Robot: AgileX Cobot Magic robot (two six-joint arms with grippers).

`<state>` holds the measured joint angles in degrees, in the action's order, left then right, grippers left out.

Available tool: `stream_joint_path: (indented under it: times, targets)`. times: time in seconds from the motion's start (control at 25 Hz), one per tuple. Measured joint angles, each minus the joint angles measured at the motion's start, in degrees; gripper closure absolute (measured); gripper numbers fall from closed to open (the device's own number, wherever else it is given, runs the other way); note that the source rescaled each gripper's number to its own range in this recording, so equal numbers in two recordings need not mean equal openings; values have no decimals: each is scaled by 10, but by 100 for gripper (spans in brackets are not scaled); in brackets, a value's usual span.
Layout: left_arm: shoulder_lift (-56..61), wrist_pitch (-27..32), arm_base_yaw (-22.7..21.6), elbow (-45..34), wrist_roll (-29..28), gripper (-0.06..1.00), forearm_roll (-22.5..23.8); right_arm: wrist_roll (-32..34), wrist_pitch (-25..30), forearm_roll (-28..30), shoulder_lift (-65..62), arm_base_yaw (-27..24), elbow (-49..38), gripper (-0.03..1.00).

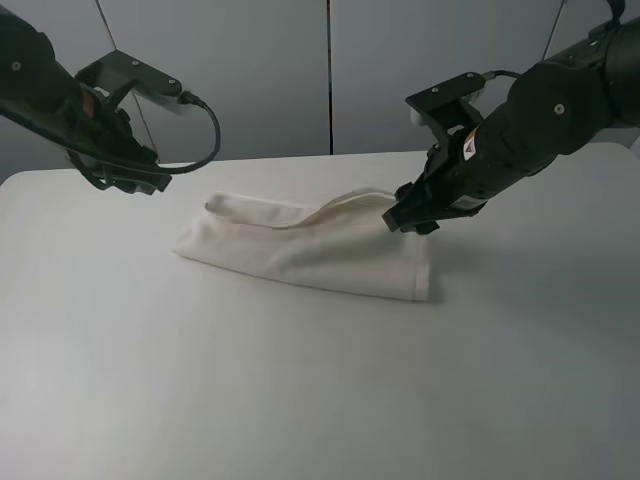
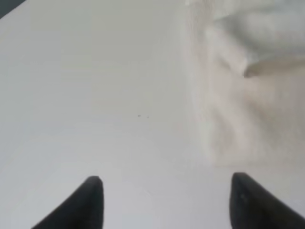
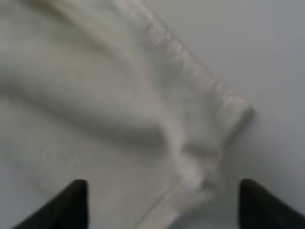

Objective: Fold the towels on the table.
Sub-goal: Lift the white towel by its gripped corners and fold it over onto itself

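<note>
Both slope down, jaws wide: left gripper [image 1: 133,184] near towel [image 1: 310,252], right gripper [image 1: 408,220] above

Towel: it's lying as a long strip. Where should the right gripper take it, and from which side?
Probably the right short end of the towel, near its banded corner. Layers lie flat and stacked there, so the right gripper, open just above, could come straight down and pinch both.

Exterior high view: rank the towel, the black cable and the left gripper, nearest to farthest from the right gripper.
1. towel, right beside the right gripper, mid-table.
2. black cable, upper left.
3. left gripper, far left.
</note>
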<state>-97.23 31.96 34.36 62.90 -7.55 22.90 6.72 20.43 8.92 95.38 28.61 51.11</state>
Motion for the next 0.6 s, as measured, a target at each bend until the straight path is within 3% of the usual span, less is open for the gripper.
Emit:
stream_joint_path:
  times: [0.04,0.12,0.44,0.6]
  targets:
    - [0,-1,0,0,-4,18,0,9,-3,3,0,0,0,6]
    - [0,-4,0,0,-8,15,1,23,-6,10,0,0,0,-1]
    - [0,-6,0,0,-10,14,2,60,-6,10,0,0,0,-3]
    - [0,-10,0,0,-39,14,2,101,7,11,0,0,0,-3]
